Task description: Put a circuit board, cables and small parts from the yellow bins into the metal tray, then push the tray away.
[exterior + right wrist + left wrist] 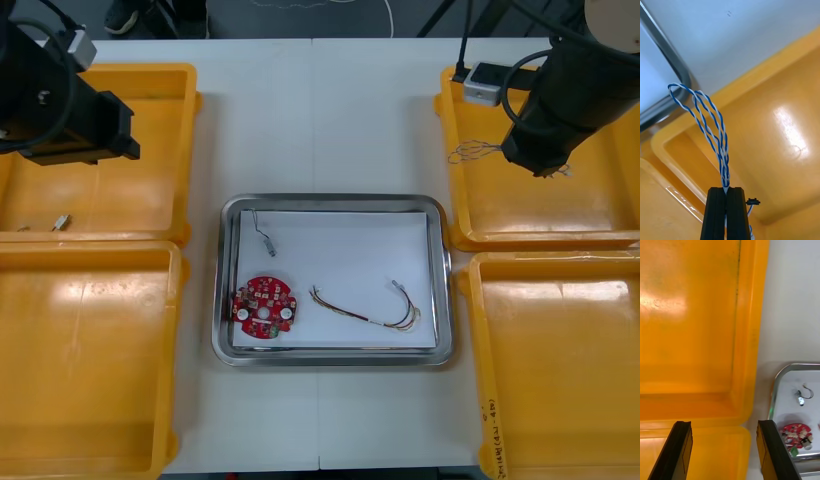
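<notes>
Table (pixel 330 120): light; two yellow bins (pixel 90 360) each side.
Tray (pixel 330 199): between bins, white inside; holds circuit board (pixel 264 308), red and yellow cable (pixel 365 312), one small metal part (pixel 268 236).
Right gripper (pixel 726 189): over far right bin (pixel 600 215), clamped on blue and white cable (pixel 709 120); bin wall stands between cable and tray.
Left gripper (pixel 724 423): fingers (pixel 681 450) wide, bare, over far left bin (pixel 688 333).
Loose small metal parts (pixel 60 222): far left bin.
Writing (pixel 497 440): near right bin (pixel 560 360) rim, unreadable.

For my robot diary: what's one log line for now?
right gripper shut on blue-white cable over far right bin | left gripper open over far left bin | tray holds circuit board
</notes>
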